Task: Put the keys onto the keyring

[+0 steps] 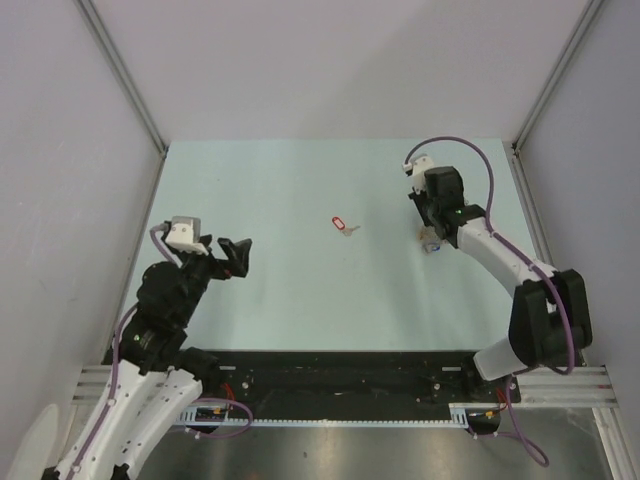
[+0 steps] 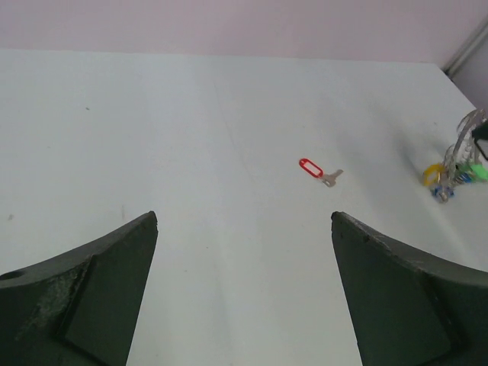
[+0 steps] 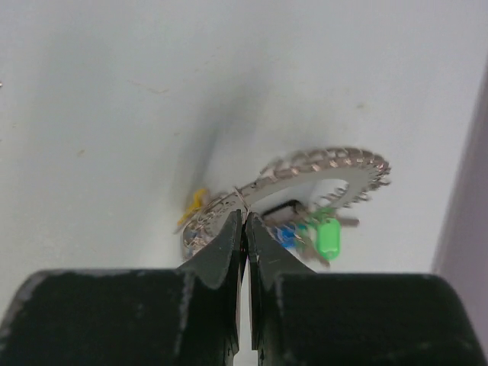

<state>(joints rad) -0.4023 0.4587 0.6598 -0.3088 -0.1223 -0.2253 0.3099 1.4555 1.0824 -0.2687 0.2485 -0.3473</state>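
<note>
A silver key with a red tag (image 1: 341,224) lies alone on the pale table, mid-table; in the left wrist view the red-tagged key (image 2: 314,169) rests far ahead of the fingers. My left gripper (image 1: 238,255) hovers over the table's left side, open and holding nothing (image 2: 244,217). My right gripper (image 1: 429,232) is shut on the keyring (image 3: 320,164), pinching its thin wire between the fingertips (image 3: 245,217). Green (image 3: 329,236), blue (image 3: 287,236) and yellow (image 3: 196,202) tags hang on the keyring (image 2: 457,156), which touches the table.
Grey walls with metal frame posts (image 1: 130,90) enclose the table on three sides. The right wall stands close beside the keyring (image 3: 465,229). The arms' bases sit on a black rail (image 1: 330,380) at the near edge.
</note>
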